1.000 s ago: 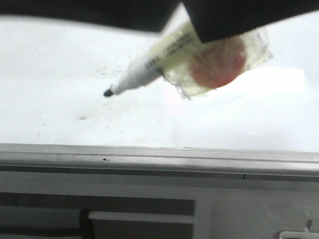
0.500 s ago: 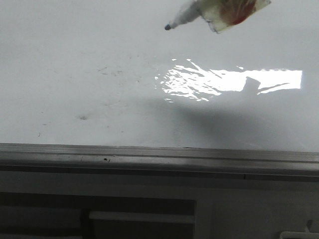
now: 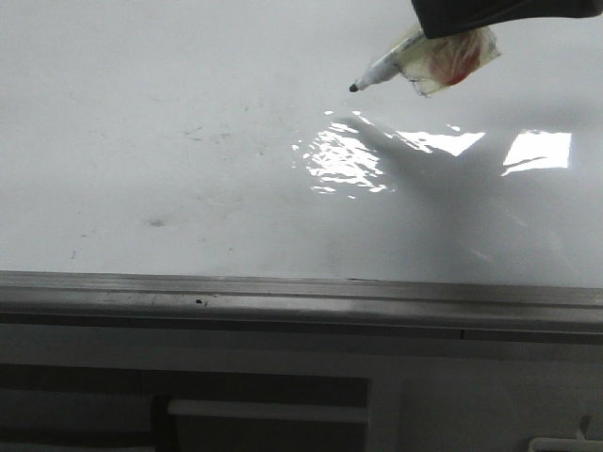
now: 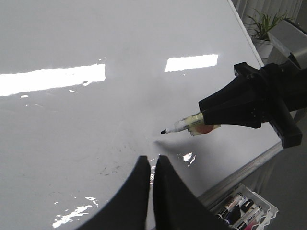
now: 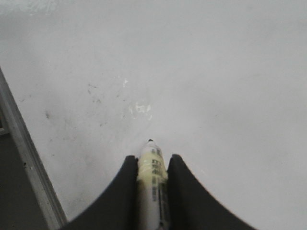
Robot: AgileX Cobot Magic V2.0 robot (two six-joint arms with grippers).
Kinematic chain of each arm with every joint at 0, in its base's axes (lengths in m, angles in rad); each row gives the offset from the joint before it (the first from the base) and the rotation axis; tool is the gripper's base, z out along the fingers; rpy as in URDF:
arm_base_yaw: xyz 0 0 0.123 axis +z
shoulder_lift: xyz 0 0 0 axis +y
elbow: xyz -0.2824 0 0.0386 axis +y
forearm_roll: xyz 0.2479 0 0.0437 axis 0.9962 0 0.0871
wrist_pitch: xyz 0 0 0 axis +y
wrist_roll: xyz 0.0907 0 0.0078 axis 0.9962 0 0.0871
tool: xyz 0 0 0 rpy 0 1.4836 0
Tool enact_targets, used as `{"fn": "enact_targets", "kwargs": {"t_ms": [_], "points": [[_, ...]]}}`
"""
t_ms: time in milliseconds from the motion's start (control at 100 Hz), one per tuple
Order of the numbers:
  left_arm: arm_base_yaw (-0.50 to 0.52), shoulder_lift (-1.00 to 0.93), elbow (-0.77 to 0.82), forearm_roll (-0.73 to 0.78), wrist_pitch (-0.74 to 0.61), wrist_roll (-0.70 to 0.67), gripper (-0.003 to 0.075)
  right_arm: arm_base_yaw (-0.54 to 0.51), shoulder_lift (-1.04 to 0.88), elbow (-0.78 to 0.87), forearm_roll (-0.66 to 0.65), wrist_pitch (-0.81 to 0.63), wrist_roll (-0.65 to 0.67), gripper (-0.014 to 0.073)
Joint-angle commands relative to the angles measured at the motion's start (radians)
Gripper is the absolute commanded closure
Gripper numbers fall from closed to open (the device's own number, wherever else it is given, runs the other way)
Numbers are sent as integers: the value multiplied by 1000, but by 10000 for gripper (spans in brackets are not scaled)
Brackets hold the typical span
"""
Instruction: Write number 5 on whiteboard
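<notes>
Marker [image 4: 184,126] is clamped in right gripper [image 5: 151,165], tip slanted down, poised just above bare whiteboard [image 3: 141,141]; no 5 drawn.

glossy whiteboard [image 3: 141,113], faint grey smudges [image 3: 155,222], grey edge rail [image 3: 283,292]

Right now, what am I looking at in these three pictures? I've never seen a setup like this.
It is a robot with two arms, each ending in a two-fingered gripper. One camera looks forward over a whiteboard lying flat; the other two sit on the wrists. The right gripper is shut on a marker with tape wrapped around its barrel, its black tip pointing toward the board. In the left wrist view the tip seems to hang just above the surface. The left gripper holds nothing, its fingers nearly together. The board shows only glare and faint grey smudges; no number is written yet. Past the board's edge, a tray of spare markers shows.
</notes>
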Motion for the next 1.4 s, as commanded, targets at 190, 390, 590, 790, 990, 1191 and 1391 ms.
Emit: {"fn": "enact_targets", "kwargs": {"t_ms": [190, 390, 590, 790, 990, 1191, 1391], "points": [[4, 5, -29, -15, -45, -10, 741, -7, 39, -34, -26, -61, -3, 652], [4, 5, -29, -15, -45, -10, 741, -7, 66, -34, -28, -38, -3, 652], [4, 5, -29, -15, -42, -10, 741, -7, 73, -19, -28, 55, -3, 642], [4, 5, -29, -15, -42, -10, 741, -7, 73, 11, -28, 76, 12, 636], [4, 5, -29, -15, -42, -10, 741, -36, 54, 11, -53, 101, 12, 636], [4, 5, -29, -15, -42, -10, 741, -149, -9, 11, -55, 223, 12, 636], [4, 5, -29, -15, -42, -10, 741, -163, -34, 15, -25, 323, 22, 636]]}}
